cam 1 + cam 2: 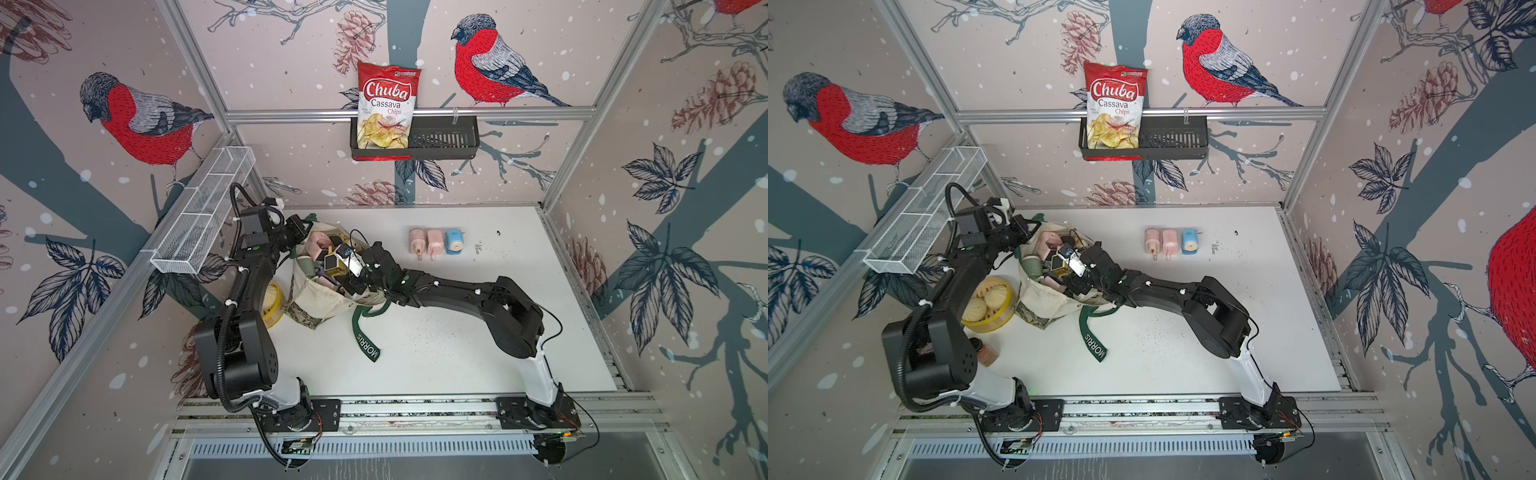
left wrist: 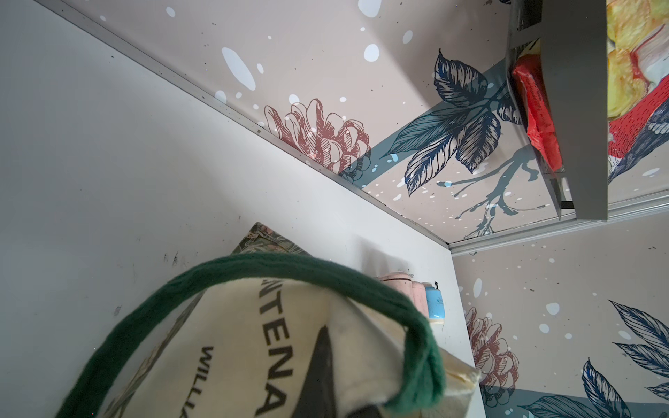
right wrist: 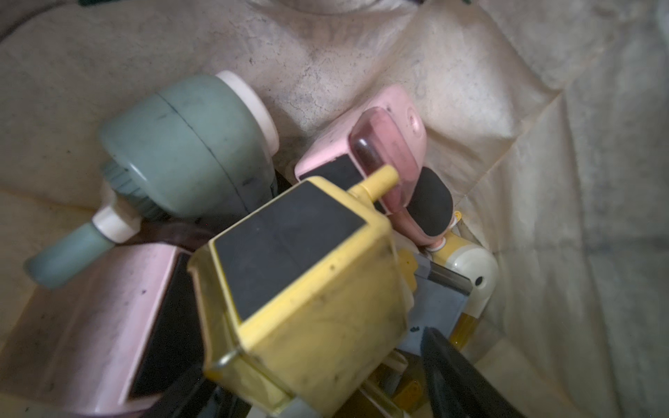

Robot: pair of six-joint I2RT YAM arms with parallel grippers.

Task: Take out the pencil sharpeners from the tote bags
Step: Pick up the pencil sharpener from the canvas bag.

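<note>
Your left claw (image 1: 308, 227) clamped shut on the tote bag (image 1: 320, 299) rim to prop its mouth open; your right claw (image 1: 337, 268) straddled the yellow sharpener (image 3: 307, 289), open, not gripping it

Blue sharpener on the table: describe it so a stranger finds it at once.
On the white table near the back wall, three sharpeners lie in a row, apart from the cream tote bag. It is the end one farthest from the bag: blue, its two neighbours pink.

The left arm (image 1: 243, 349) and right arm (image 1: 457, 289) are black, white-linked, cable-draped.
</note>
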